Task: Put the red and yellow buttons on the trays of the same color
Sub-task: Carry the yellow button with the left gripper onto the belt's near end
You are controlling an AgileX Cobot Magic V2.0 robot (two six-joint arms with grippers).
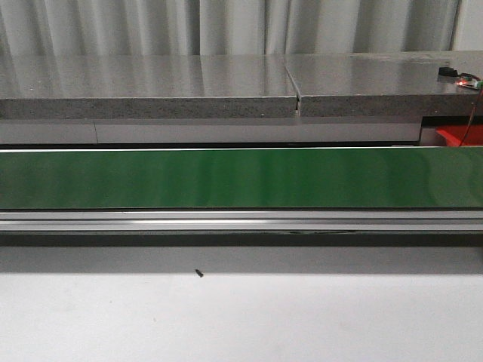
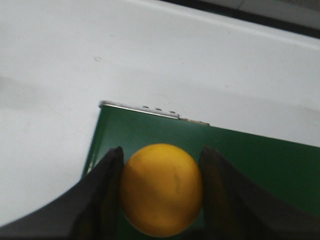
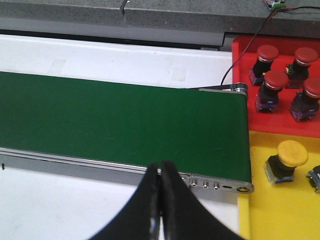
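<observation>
The left gripper (image 2: 161,192) holds a yellow button (image 2: 161,189) by its smooth, rounded cap, one dark curved finger (image 2: 102,192) pressed to each side of it. Directly beneath that grip lies the end of the matte green conveyor belt (image 2: 240,160), capped by a thin metal edge, with plain white table (image 2: 150,60) past it. The right gripper (image 3: 160,200) has its two black tapered fingers pressed together with nothing between them, hovering over the belt's brushed aluminium side rail (image 3: 125,169). Off to one side of it, past the belt's end, sits a glossy red tray (image 3: 280,120) carrying four red buttons (image 3: 267,52) with mushroom-shaped caps on dark bodies. Adjoining it, nearer the gripper, a yellow tray (image 3: 280,210) holds another yellow-capped button (image 3: 291,152). A speckled grey stone slab (image 1: 151,87) runs behind the belt.
</observation>
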